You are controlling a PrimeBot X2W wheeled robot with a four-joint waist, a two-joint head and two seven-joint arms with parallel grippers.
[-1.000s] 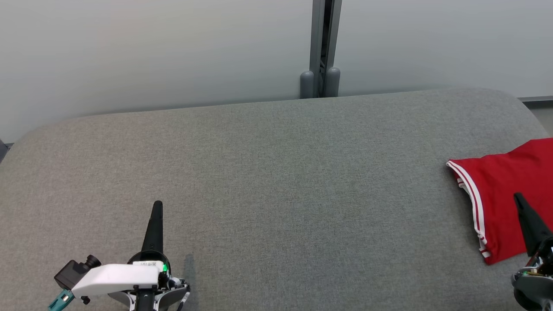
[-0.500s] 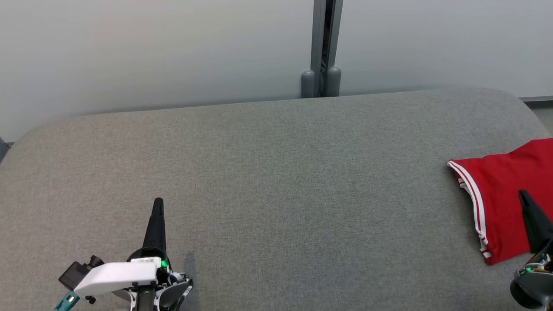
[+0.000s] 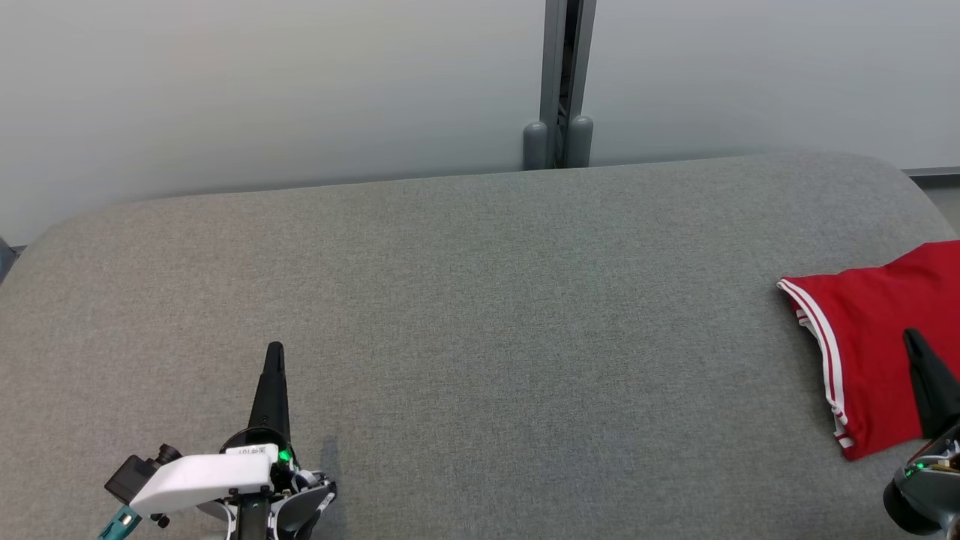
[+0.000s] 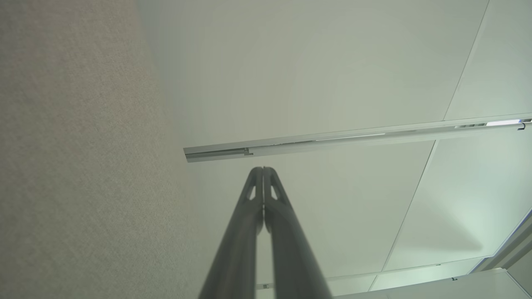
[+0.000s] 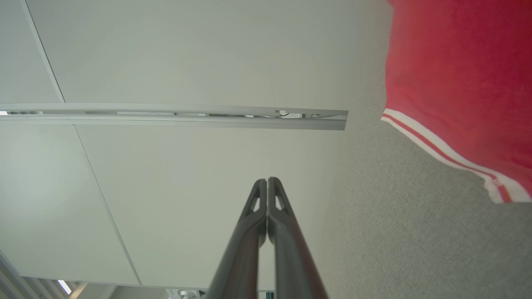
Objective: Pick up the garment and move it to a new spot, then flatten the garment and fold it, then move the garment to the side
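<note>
The garment [image 3: 870,345] is red with white stripes along its edge. It lies folded at the right edge of the grey cushioned surface [image 3: 480,315], partly cut off by the head view's border. In the right wrist view the garment [image 5: 457,74] sits at the upper right. My right gripper [image 3: 912,334] hovers over the garment's near part, fingers pressed together, holding nothing; its shut fingertips [image 5: 267,181] point at the pale wall. My left gripper [image 3: 274,349] stands shut and empty at the lower left, its fingertips [image 4: 263,169] touching each other.
A pale wall [image 3: 262,90] rises behind the surface, with a grey metal post [image 3: 559,82] at its middle. The surface's rounded far edge runs along the wall, and its right corner [image 3: 911,180] curves off toward the floor.
Both grippers have crept slightly to the right and a little up the head view. The garment has stayed where it lay.
</note>
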